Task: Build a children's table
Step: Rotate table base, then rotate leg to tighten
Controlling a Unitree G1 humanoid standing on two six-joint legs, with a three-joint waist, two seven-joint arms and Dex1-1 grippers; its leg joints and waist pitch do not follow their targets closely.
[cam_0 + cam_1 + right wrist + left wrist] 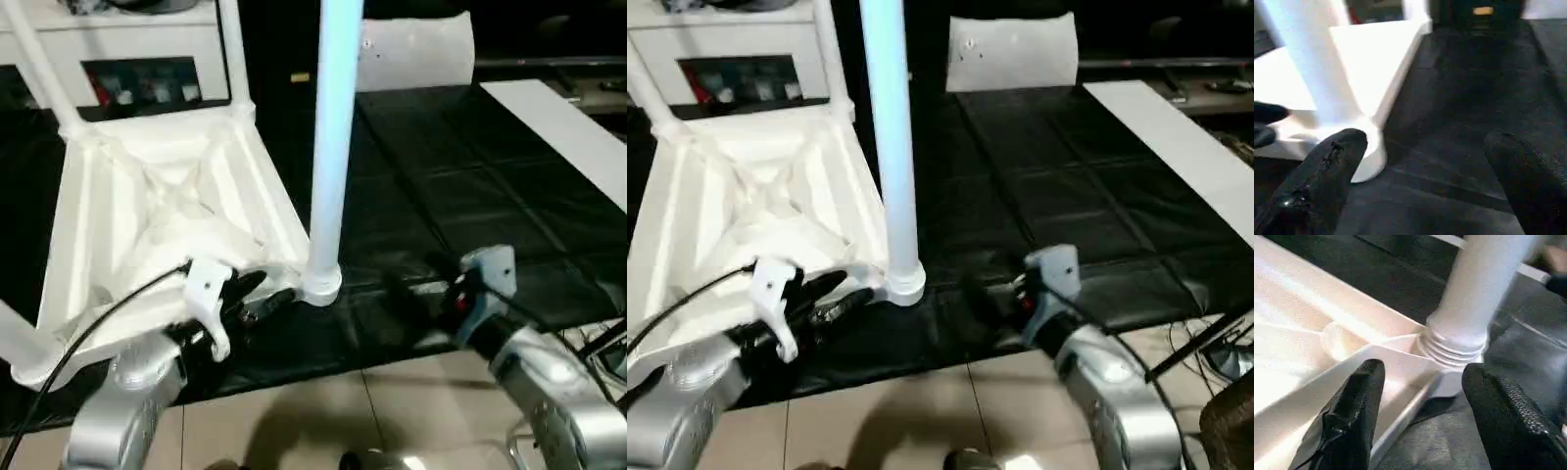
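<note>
White plastic children's table lies upside down on black mat, ribbed underside up so legs screw into corner sockets | near-corner tapered leg upright, threads showing | left gripper jaws apart, straddling rim | right gripper open, empty, beside socket | white board well apart

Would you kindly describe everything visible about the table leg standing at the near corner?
The leg is a long, round, smooth white plastic post, standing upright. Its threaded base sits in the rounded corner socket of the upside-down tabletop, some threads still exposed. The left hand, open, straddles the rim beside it, not touching it.
</note>
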